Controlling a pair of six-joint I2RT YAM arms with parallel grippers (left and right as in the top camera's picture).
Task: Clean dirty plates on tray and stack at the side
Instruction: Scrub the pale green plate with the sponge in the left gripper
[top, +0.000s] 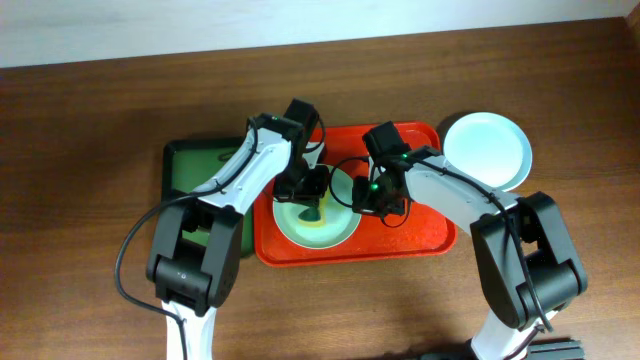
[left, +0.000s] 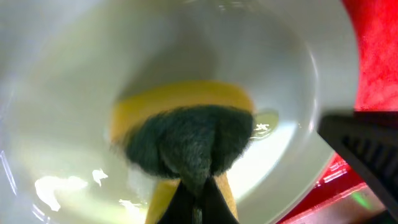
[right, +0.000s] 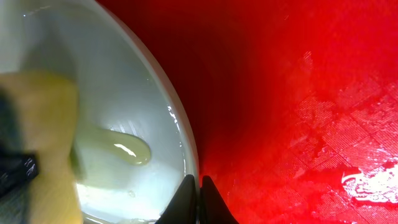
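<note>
On the dark wooden table (top: 80, 120), the red tray (top: 420, 240) held a soiled plate (top: 340, 228); the right end effector (right: 200, 199), pinching its rim, needed to steady it while the left end effector (left: 198, 199), pinching a sponge (left: 186, 134), scrubbed firmly; beyond sat a clean plate (top: 487, 148).

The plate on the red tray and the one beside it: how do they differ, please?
The tray plate lies inside the red tray; the side plate sits at its corner. The tray plate carries a sponge and yellowish smear; the side plate looks bare. Both are round and shallow.
</note>
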